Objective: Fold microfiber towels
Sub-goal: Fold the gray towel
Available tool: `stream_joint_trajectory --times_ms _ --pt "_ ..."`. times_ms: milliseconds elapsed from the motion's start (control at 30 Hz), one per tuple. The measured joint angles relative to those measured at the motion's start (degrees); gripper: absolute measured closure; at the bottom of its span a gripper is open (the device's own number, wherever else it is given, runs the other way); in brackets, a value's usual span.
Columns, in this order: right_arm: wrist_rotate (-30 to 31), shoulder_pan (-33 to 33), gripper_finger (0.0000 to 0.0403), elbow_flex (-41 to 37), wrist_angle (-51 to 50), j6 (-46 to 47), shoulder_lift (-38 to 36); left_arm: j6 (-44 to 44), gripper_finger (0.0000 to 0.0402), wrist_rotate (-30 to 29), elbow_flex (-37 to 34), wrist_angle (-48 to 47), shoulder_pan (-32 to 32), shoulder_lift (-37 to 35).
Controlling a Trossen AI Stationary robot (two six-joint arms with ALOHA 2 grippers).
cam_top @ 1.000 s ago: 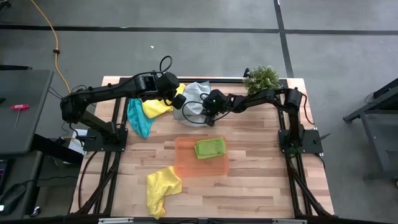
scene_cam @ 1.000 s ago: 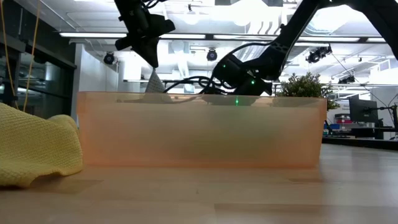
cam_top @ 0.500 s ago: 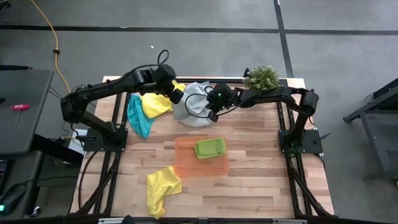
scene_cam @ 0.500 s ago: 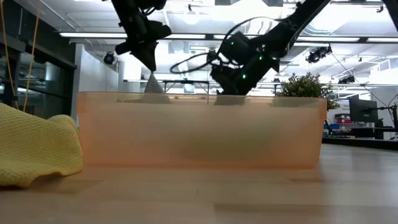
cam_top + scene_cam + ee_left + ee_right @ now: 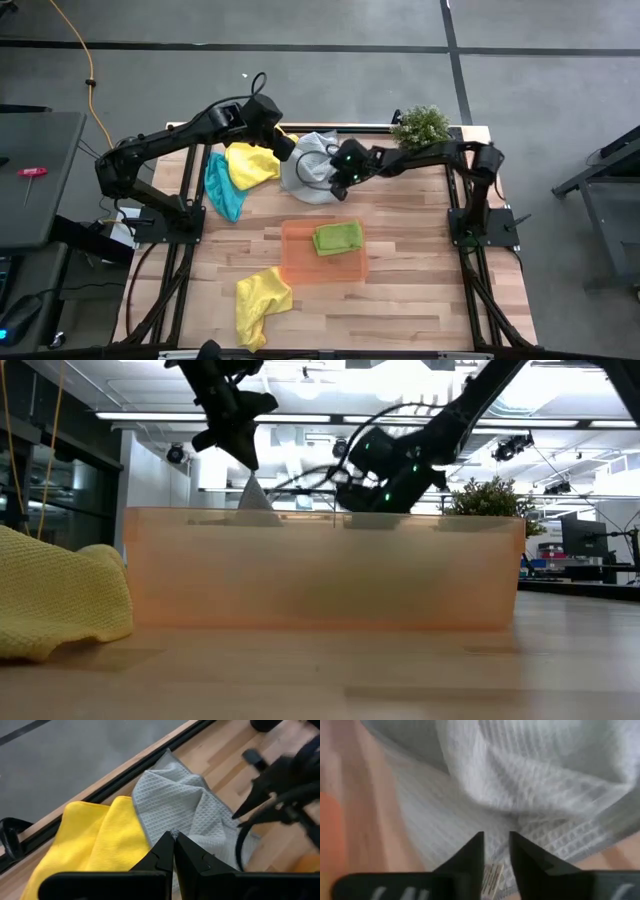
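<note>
Pinching the grey towel with closed fingers, the left gripper lifts a corner; the right gripper, slightly parted, should seize the opposite edge.

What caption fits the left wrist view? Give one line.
Left tool shut on the grey towel, lifting a pinch beside the yellow towel.

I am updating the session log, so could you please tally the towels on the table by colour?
Yellow towels: 2, one by the left gripper, one at the near edge
Teal-blue towel: 1
Lime green towel, in the orange tray: 1
Light grey towel: 1
Total: 5 towels
</note>
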Motion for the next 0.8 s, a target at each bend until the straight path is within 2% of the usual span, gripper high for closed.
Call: stream_joint_trajectory --times_ms 133,267,567,800 --pt "3.6 0.4 0.0269 -0.1 3.6 -2.8 3.1 0.0 0.0402 0.2 0.0 0.0 -0.3 0.0" --pt "5.8 0.2 0.0242 0.0 5.8 -6.7 3.5 -0.3 0.0401 0.6 0.0 0.0 -0.7 0.0" --pt "2.6 0.3 0.0242 0.0 5.9 -12.9 5.1 -1.6 0.0401 0.5 0.0 0.1 -0.8 0.0" --pt "3.3 0.3 0.0245 0.0 6.9 -12.4 6.5 -1.8 0.0401 0.5 0.0 0.1 -0.8 0.0"
